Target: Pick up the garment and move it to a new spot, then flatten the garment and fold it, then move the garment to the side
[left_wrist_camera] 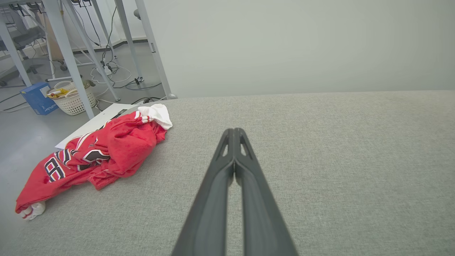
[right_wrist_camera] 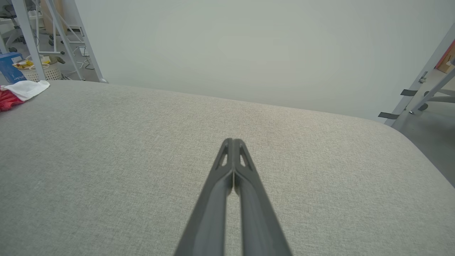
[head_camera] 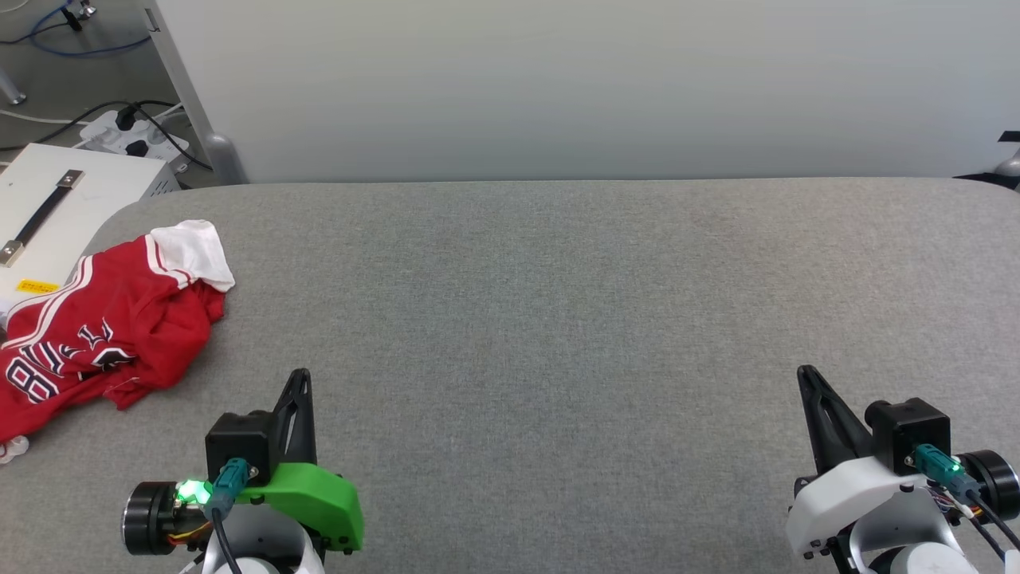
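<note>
Crumpled garment, one in number, at the left edge of the table. It lies to the left of and slightly ahead of the left gripper. The right gripper is well apart from it, so the left arm is nearer. The garment's long axis runs from near-left to the white sleeve at far-right. There are two grippers, each with fingers pressed together, holding nothing.

Crumpled red garment lies on grey fabric table (at left edge).
</note>
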Tool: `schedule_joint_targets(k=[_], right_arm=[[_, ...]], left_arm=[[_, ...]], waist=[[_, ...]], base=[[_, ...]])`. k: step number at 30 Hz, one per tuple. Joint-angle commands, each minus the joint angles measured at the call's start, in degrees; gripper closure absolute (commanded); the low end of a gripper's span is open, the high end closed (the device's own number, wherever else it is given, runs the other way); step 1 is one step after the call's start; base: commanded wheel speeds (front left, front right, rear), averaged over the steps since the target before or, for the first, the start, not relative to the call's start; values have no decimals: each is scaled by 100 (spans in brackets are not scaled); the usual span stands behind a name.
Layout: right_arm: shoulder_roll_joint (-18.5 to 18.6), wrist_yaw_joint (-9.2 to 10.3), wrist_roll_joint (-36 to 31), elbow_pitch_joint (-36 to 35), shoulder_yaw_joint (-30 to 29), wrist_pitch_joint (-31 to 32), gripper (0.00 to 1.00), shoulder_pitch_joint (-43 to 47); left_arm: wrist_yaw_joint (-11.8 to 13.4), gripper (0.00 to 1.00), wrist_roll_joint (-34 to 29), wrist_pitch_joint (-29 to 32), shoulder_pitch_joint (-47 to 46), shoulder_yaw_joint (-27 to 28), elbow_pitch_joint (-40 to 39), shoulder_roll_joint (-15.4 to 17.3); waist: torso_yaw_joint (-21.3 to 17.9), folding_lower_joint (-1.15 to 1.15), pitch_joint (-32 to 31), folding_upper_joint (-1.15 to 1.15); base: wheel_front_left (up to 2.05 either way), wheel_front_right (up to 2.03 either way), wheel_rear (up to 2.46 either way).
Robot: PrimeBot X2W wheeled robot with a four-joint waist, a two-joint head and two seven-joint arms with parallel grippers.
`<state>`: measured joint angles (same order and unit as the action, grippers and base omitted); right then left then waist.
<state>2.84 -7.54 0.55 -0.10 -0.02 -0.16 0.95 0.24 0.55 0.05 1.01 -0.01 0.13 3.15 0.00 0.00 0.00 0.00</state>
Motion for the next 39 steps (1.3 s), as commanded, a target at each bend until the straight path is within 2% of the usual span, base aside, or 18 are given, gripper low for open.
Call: schedule_joint_targets(k=[1,39], right_arm=[[4,5,-55,10,2,16,100,-95],[4,5,-55,10,2,16,100,-95]], left_arm=[[-24,100,-55,-5,-101,1,-13,-27],[-24,100,-55,-5,-101,1,-13,-27]], waist=[[0,0,0,0],[0,0,0,0]], base=[[0,0,0],[0,0,0]])
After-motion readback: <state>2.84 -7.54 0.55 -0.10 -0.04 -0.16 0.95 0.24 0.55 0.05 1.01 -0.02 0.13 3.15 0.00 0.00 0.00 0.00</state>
